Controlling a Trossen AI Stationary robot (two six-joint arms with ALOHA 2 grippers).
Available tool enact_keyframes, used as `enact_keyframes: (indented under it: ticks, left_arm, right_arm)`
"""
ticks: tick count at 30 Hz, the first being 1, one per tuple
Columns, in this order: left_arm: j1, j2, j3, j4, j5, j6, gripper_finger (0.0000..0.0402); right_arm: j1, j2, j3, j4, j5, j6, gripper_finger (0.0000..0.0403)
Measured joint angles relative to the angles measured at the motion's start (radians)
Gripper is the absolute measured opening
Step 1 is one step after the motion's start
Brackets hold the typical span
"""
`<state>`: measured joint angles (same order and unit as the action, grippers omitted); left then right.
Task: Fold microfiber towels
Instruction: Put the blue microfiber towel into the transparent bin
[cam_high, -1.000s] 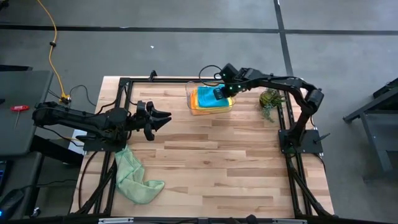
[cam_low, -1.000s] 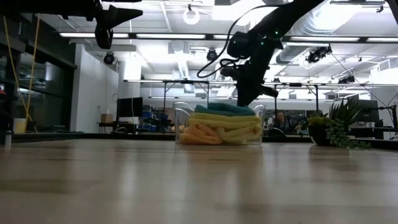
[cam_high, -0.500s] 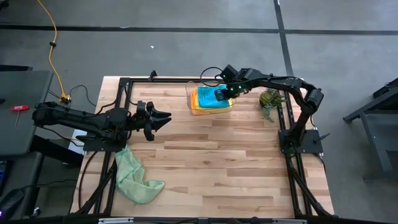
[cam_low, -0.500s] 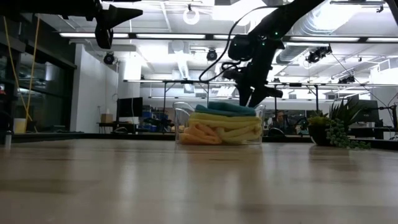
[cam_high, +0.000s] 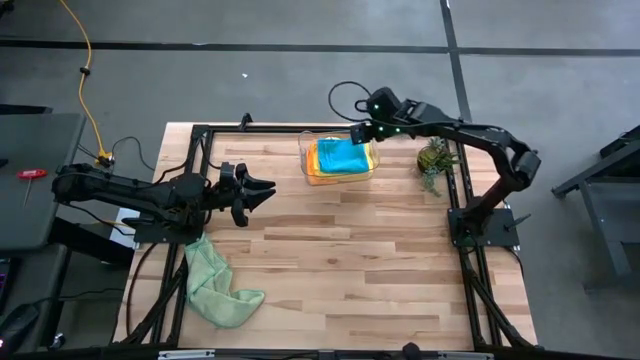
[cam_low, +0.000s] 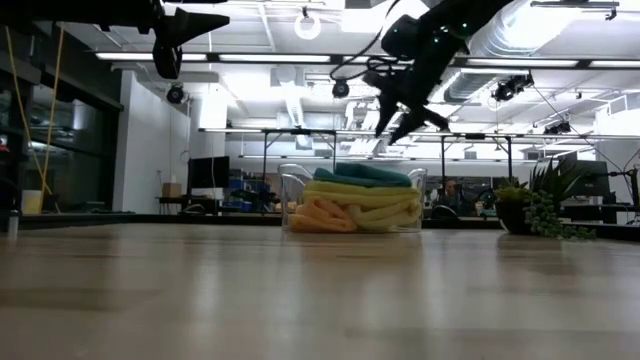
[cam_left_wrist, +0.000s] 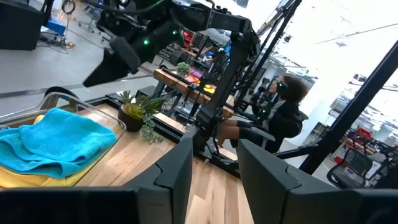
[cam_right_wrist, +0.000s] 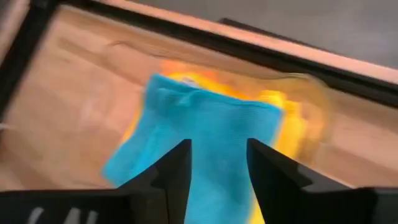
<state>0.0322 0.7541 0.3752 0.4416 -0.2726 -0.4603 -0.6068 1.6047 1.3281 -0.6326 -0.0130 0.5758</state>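
On the butcher-block table (cam_high: 350, 260) | clear plastic bin (cam_high: 307, 160) at far edge, stacked: teal-blue towel (cam_high: 343, 154) atop yellow, orange | light green towel (cam_high: 215, 283) crumpled, near-left edge, unfolded | right gripper (cam_high: 362, 132) above bin, fingers apart, empty | left gripper (cam_high: 262, 190) fingers apart, empty, hovers near green towel; we advise spreading it flat, pinching corners.

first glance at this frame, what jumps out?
The bright stack in the clear bin at the table's far edge: teal-blue towel on top of yellow and orange ones, right hand open and empty above it. Then the light green towel, crumpled near the front left corner.
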Motion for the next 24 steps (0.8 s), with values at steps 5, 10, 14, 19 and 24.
enact_keyframes:
  ticks: [5,10,14,19,24]
  left_arm:
    - [0.0,0.0,0.0,0.0,0.0,0.0,0.0118]
    - [0.0,0.0,0.0,-0.001,0.0,0.0,0.0118]
    - [0.0,0.0,0.0,-0.001,0.0,0.0,0.0118]
    - [0.0,0.0,0.0,-0.005,-0.005,0.0,0.0118]
    - [0.0,0.0,0.0,-0.004,-0.016,0.0,0.0118]
  right_arm:
    - [0.049,0.069,0.0,0.05,-0.036,0.003,0.0087]
    - [0.086,0.182,0.0,0.118,0.013,0.03,0.001]
    - [0.082,0.241,-0.001,0.129,0.071,0.076,0.0033]
    - [0.061,0.266,-0.001,0.126,0.035,0.08,0.0026]
    - [0.049,0.242,0.006,0.136,0.02,0.075,0.0006]
